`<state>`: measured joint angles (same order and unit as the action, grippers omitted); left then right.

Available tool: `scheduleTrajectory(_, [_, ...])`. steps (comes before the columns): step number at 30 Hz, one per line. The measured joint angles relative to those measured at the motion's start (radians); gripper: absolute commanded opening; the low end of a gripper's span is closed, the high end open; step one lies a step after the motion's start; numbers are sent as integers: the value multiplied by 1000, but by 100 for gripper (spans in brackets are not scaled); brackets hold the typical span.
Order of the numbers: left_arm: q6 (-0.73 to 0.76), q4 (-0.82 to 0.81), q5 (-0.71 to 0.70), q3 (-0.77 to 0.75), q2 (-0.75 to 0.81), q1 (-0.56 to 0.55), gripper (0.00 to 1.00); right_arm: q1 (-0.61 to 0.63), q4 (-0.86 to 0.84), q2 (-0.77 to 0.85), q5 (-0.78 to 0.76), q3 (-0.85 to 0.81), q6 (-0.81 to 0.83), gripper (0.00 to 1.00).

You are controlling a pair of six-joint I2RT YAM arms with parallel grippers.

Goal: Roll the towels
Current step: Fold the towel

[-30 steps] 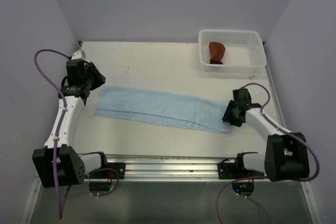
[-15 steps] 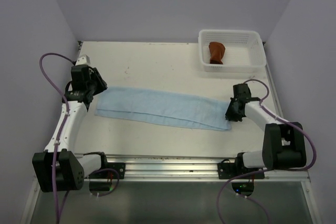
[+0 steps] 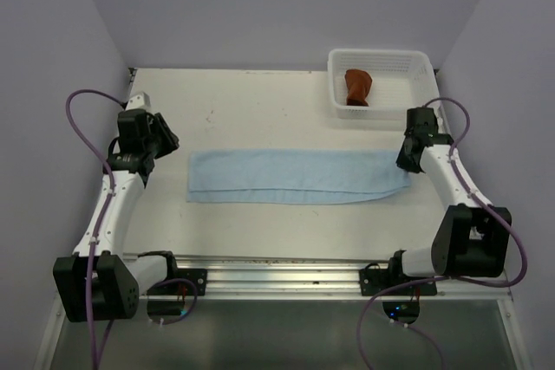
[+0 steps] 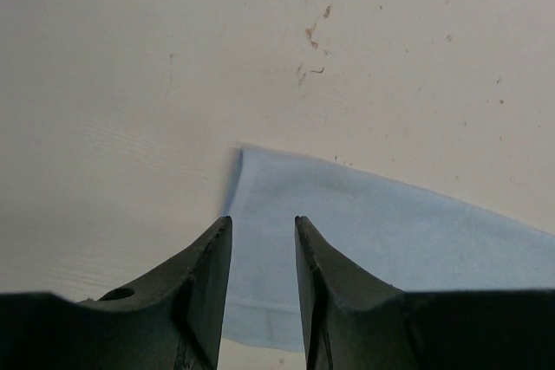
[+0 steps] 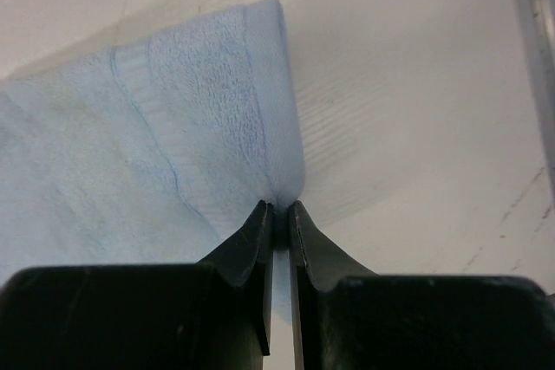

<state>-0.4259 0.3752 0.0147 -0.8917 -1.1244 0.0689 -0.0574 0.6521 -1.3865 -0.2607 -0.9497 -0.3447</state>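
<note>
The light blue towel (image 3: 295, 177) lies flat as a long strip across the middle of the table. My right gripper (image 3: 406, 162) is at its right end, and in the right wrist view that gripper (image 5: 281, 207) is shut on the folded edge of the blue towel (image 5: 173, 127). My left gripper (image 3: 165, 140) hovers just off the strip's left end. In the left wrist view it (image 4: 262, 223) stands open over the towel's (image 4: 390, 231) left corner, with nothing between its fingers. The rust brown-red towel (image 3: 356, 87) sits bunched in the basket.
A white mesh basket (image 3: 416, 84) stands at the back right corner of the table, just behind the right arm. Purple walls close in the left, back and right sides. A metal rail (image 3: 277, 270) runs along the near edge.
My right gripper shut on the blue towel's right end and drew it right and back, so the slanted strip now lies straight. Its left end slid away from my left gripper.
</note>
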Motion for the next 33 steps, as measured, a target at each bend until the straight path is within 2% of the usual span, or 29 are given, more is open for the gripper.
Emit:
scheduleTrajectory(7, [0, -9, 11, 4, 1, -25, 39, 1, 63, -1, -195, -193, 96, 0])
scheduleTrajectory(13, [0, -14, 12, 6, 2, -51, 39, 31, 107, -18, -283, -288, 168, 0])
scheduleTrajectory(15, [0, -14, 13, 6, 2, -53, 39, 80, 112, -24, -307, -305, 189, 0])
scheduleTrajectory(21, [0, -15, 15, 6, 8, -55, 39, 337, 164, -110, -290, -412, 197, 0])
scheduleTrajectory(25, [0, -15, 17, 6, 13, -79, 39, 475, 224, -199, -245, -487, 150, 0])
scheduleTrajectory(33, [0, -15, 22, 6, 19, -84, 39, 716, 298, -423, -93, -743, 6, 0])
